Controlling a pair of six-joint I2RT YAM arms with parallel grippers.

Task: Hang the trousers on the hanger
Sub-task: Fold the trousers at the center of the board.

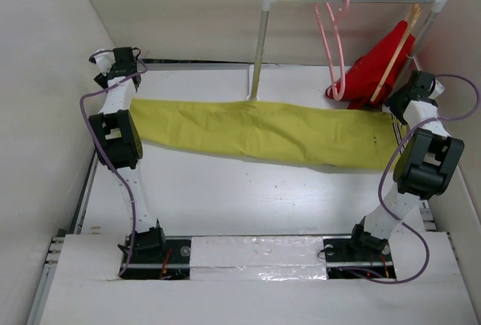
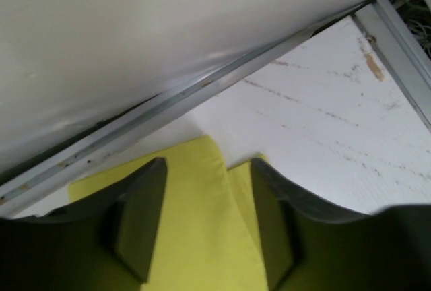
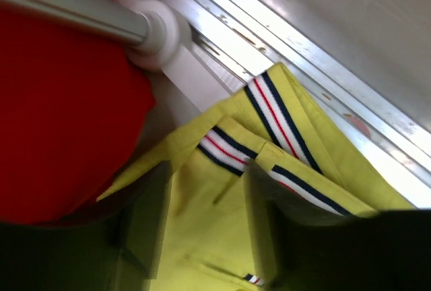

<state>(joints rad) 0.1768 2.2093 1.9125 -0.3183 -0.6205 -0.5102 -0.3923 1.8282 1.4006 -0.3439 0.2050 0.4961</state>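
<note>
Top external view showed the trousers point(image 1: 263, 133) spread flat and lengthwise on the table point(image 1: 225, 197), one end under the left claw point(image 2: 209, 164) and the other under the right claw point(image 3: 205, 168).

In the left wrist view the yellow-green cloth lay between and beneath that claw's dark fingers point(image 2: 138, 223). The jaws stood apart with a plain gap, gripping nothing. The hem ended just past the fingertips. Beyond it came bare white table, then a metal rail point(image 2: 202, 95) at the foot of the wall point(image 2: 135, 28).

In the right wrist view the waist end lay under the right claw. Its fingers point(image 3: 145, 227) were likewise spread, with cloth showing in the gap and nothing pinched. Just past the fingertips the waistband lining point(image 3: 283, 139) was folded open, showing white, dark and red stripes. Up and to the left of the claw in that view sat a red garment point(image 3: 60, 102), touching or overlapping the trousers' edge, and the foot of the rack point(image 3: 158, 31).

From above, the pink hanger point(image 1: 334, 47) hung by its hook from the rack's top bar, beyond the right claw and a little toward the left claw, clear of the trousers. The red garment hung on a wooden hanger point(image 1: 394, 50) on the same bar, directly beyond the right claw.
</note>
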